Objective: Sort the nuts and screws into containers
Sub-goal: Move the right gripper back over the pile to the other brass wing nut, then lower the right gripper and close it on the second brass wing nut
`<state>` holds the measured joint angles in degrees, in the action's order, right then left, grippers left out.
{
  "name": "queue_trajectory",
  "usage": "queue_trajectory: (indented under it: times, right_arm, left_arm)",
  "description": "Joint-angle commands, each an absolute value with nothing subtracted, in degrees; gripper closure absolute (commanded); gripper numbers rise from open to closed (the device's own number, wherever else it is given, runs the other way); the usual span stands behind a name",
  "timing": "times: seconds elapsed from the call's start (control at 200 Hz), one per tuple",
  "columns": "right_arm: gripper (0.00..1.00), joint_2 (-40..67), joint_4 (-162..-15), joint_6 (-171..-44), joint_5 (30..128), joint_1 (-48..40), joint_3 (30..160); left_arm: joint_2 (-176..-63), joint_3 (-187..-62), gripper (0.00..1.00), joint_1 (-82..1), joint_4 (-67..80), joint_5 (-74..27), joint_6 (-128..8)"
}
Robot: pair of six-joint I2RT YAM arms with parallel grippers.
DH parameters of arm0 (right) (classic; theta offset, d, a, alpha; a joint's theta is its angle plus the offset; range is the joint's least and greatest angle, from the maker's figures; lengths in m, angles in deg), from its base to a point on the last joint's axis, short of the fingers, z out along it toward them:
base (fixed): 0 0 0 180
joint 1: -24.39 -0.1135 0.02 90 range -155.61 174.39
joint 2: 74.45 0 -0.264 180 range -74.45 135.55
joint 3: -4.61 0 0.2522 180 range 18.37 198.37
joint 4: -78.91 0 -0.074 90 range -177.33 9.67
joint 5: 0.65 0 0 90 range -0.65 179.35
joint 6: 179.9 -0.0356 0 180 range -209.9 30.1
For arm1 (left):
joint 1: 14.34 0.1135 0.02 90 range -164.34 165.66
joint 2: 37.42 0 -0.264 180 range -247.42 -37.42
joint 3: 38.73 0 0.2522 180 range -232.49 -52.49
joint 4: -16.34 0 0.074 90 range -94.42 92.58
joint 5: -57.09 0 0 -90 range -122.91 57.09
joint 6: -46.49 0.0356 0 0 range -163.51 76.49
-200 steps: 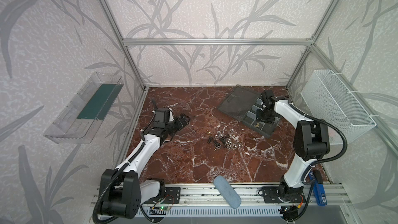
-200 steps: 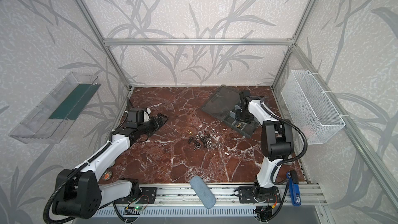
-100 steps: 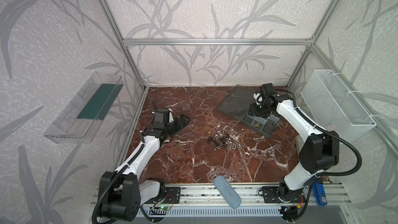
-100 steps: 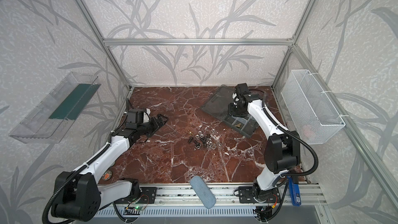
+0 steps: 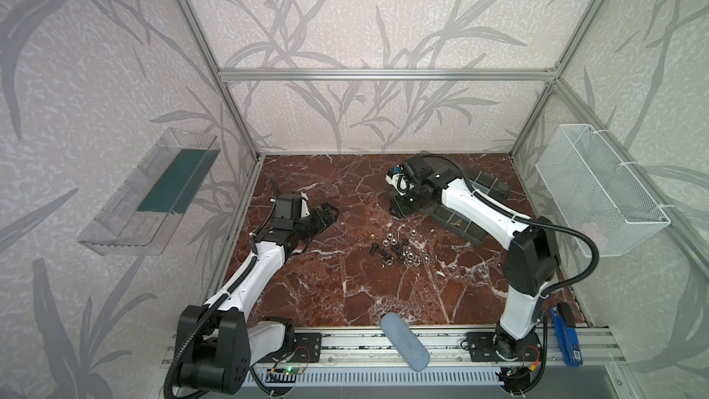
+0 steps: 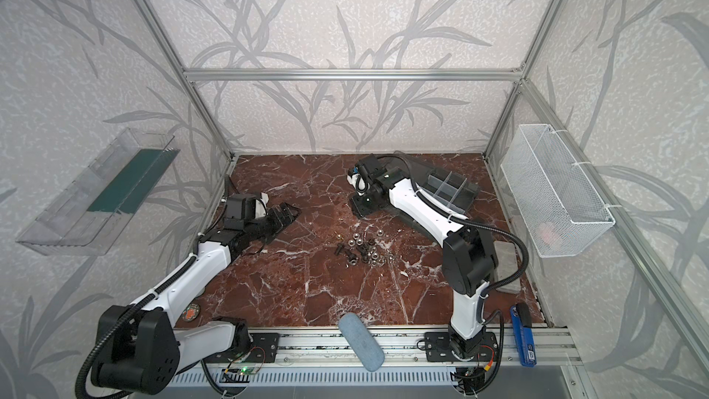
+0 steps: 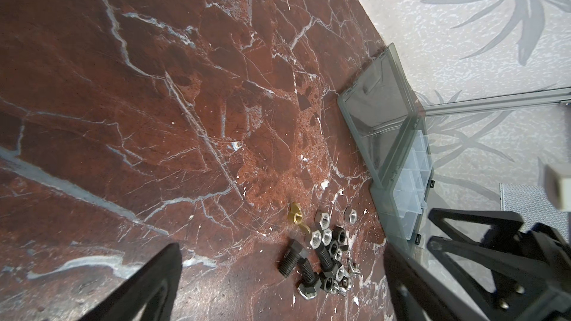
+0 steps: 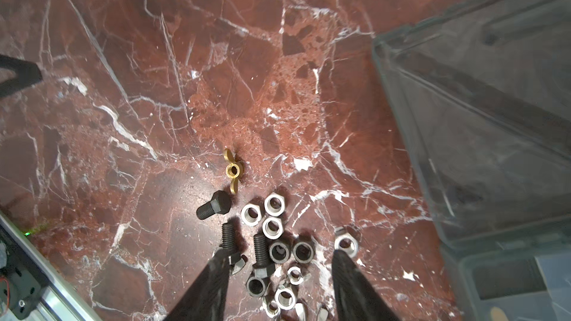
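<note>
In both top views the containers [image 6: 449, 190] were largely hidden behind the right arm [image 6: 422, 205]. The screws [image 8: 213, 207] and nuts [image 8: 273, 205] were seen heaped on the table [image 8: 123, 57] near them, some covered by the fingers [image 8: 210, 282] of the right gripper [image 8: 281, 253], which was held partly open with nothing gripped. The left gripper [image 7: 282, 247] was spread wide and empty.

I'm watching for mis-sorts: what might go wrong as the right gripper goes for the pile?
The nuts and screws lie touching in one heap, so the open right gripper may pinch both kinds at once. Closing there could also scatter loose nuts across the table. The open lid lies nearby; a dropped part might land there.
</note>
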<state>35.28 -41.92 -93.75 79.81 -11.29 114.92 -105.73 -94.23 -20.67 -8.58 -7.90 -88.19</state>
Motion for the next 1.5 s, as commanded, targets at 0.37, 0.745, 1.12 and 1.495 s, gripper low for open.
queue_trajectory:
  times: [0.37,0.745,1.12,1.495]
  right_arm:
    - [0.46,47.82,-39.76,-92.23,76.09,-16.42,122.08]
    - [0.46,53.23,-42.05,-94.32,75.58,-18.87,123.04]
    - [0.48,56.57,-40.2,-93.06,78.49,-19.73,125.11]
    - [0.51,59.23,-36.52,-91.46,80.78,-19.73,128.73]
  left_arm:
    - [-104.4,-93.54,0.0,-20.58,-9.64,-8.22,-87.28]
    - [-103.95,-94.2,0.0,-20.58,-11.81,-8.66,-85.61]
    - [-104.48,-93.95,0.01,-20.5,-11.61,-8.61,-85.6]
    - [-105.53,-94.8,0.0,-20.47,-11.67,-8.31,-85.26]
